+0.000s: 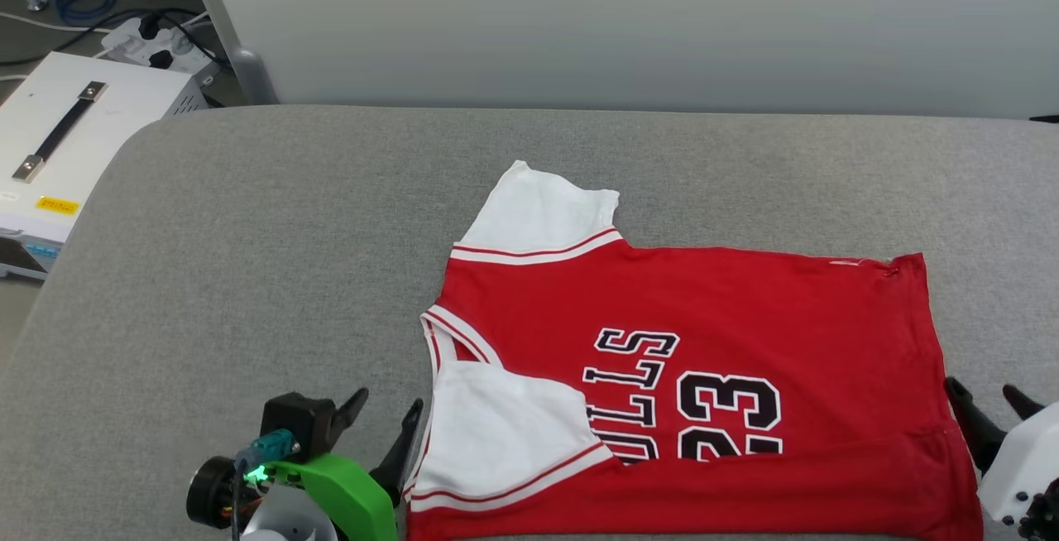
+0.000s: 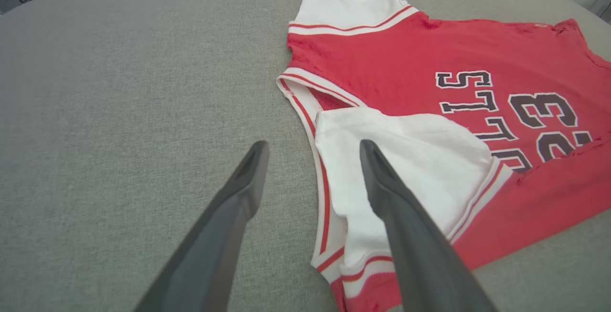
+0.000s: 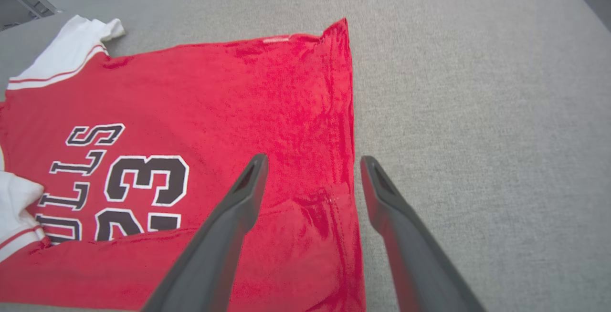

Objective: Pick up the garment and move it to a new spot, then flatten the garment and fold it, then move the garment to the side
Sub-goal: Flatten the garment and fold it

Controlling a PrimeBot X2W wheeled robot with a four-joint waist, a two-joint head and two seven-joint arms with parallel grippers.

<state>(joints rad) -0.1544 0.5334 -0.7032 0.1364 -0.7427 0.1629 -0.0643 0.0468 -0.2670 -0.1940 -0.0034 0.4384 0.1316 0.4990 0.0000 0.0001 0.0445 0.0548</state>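
The garment (image 1: 728, 309), a red jersey with white sleeves and black-white lettering, lies on the grey table with its collar to the left and hem to the right. Its near long edge is folded up over the print, and the near sleeve (image 1: 505, 433) lies on top of the chest. My left gripper (image 1: 387, 413) stands open at the collar end, its fingers apart over the sleeve edge (image 2: 334, 192) with nothing between them. My right gripper (image 1: 989, 404) is open at the hem corner, raised well above the table.
The grey padded table (image 1: 273, 260) has wide free room left of and behind the garment. A white case with a black handle (image 1: 62, 131) and a power strip with cables sit on the floor beyond the table's left corner. A pale wall runs behind.
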